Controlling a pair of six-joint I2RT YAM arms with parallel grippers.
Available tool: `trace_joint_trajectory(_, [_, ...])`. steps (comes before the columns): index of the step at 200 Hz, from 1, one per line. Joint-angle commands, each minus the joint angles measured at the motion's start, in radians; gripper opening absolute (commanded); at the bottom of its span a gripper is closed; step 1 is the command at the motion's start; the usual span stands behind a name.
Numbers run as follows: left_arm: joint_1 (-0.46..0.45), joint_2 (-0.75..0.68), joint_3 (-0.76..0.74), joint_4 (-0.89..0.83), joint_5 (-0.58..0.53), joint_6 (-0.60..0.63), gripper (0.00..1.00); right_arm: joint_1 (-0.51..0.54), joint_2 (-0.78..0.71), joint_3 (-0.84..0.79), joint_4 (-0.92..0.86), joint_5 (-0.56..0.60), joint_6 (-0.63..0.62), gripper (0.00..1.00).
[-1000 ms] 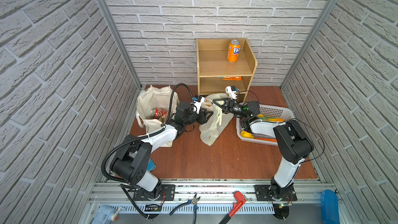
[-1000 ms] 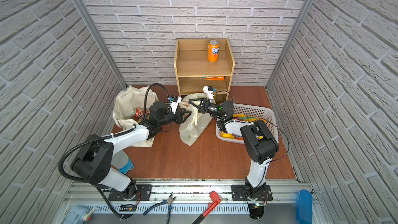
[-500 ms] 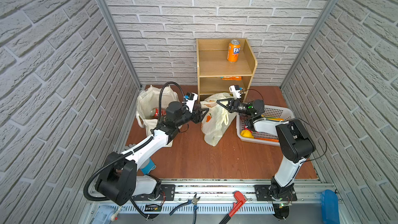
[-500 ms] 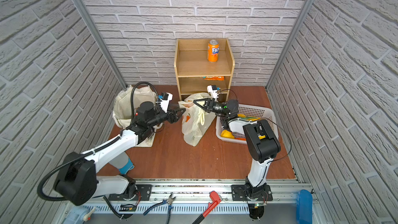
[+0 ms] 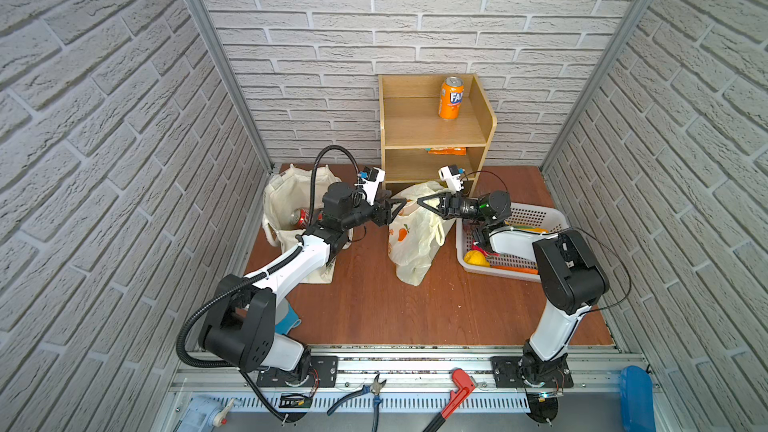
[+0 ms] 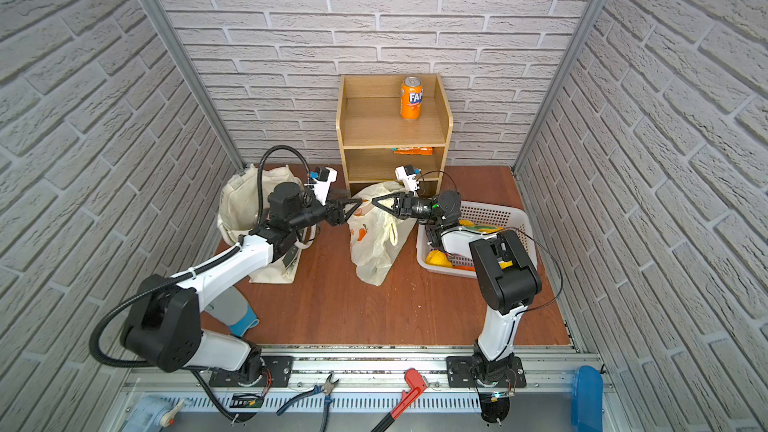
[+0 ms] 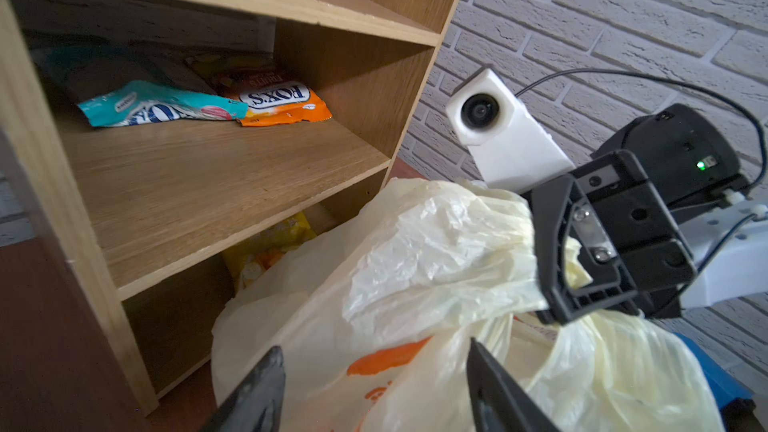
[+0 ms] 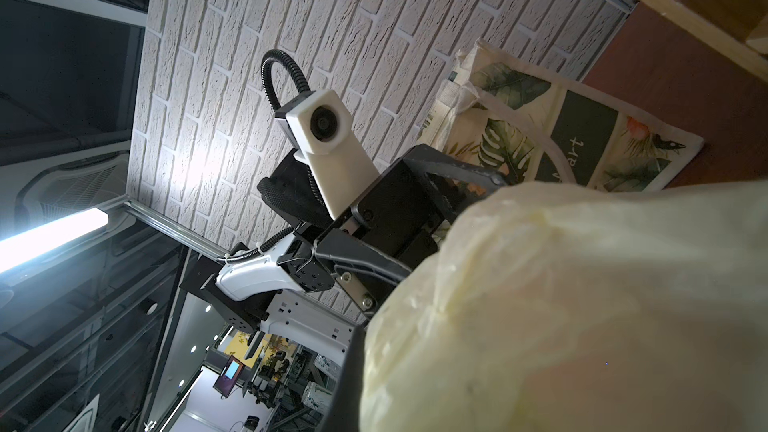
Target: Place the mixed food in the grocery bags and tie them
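The pale-yellow plastic grocery bag point(image 5: 415, 243) point(image 6: 374, 243) printed with orange fruit stands mid-floor in both top views. My right gripper point(image 5: 419, 202) point(image 6: 374, 202) is shut on its gathered top edge; the left wrist view shows plastic point(image 7: 415, 263) bunched in those jaws. In the right wrist view the bag point(image 8: 582, 305) hides most of them. My left gripper point(image 5: 401, 204) point(image 6: 353, 204) point(image 7: 374, 384) is open, facing the bag's left side with nothing clamped. The cream canvas tote point(image 5: 286, 197) point(image 6: 241, 201) stands at the left with a red soda can point(image 5: 300, 218) inside.
A wooden shelf point(image 5: 432, 130) at the back carries an orange can point(image 5: 451, 97) and snack packets point(image 7: 158, 108) point(image 7: 282, 103). The white perforated basket point(image 5: 536, 218) on the right holds a lemon point(image 5: 476, 257) and a carrot point(image 5: 515, 270). Pliers point(image 5: 365, 392) and a red wrench point(image 5: 453, 392) lie on the front rail.
My right gripper has closed on the plastic bag's top and holds it up. The left gripper's jaws have widened and its arm has changed pose, staying at the bag's left side.
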Motion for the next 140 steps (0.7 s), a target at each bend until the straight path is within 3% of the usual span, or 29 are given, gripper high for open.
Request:
trace_joint_trajectory(1, [-0.023,0.033,0.038,0.050,0.059,0.027,0.69,0.001,-0.025,0.024,0.063,-0.019,-0.002,0.06])
trace_joint_trajectory(45, [-0.043,0.089,0.063,0.061,0.073,0.028,0.72,0.001,-0.015,0.034,0.063,-0.024,0.005,0.05])
trace_joint_trajectory(93, [-0.053,0.058,0.035,0.041,0.034,0.055,0.77,0.001,0.003,0.049,0.063,-0.020,0.009,0.05])
trace_joint_trajectory(105, [-0.054,0.082,0.054,0.021,0.021,0.064,0.67,0.000,0.003,0.052,0.063,-0.025,0.011,0.06])
trace_joint_trajectory(118, [-0.053,0.110,0.093,-0.007,-0.004,0.065,0.49,0.001,0.003,0.056,0.063,-0.039,0.012,0.06])
trace_joint_trajectory(140, [-0.047,0.130,0.133,0.003,-0.069,0.058,0.00,0.000,0.005,0.057,0.063,-0.066,0.016,0.08])
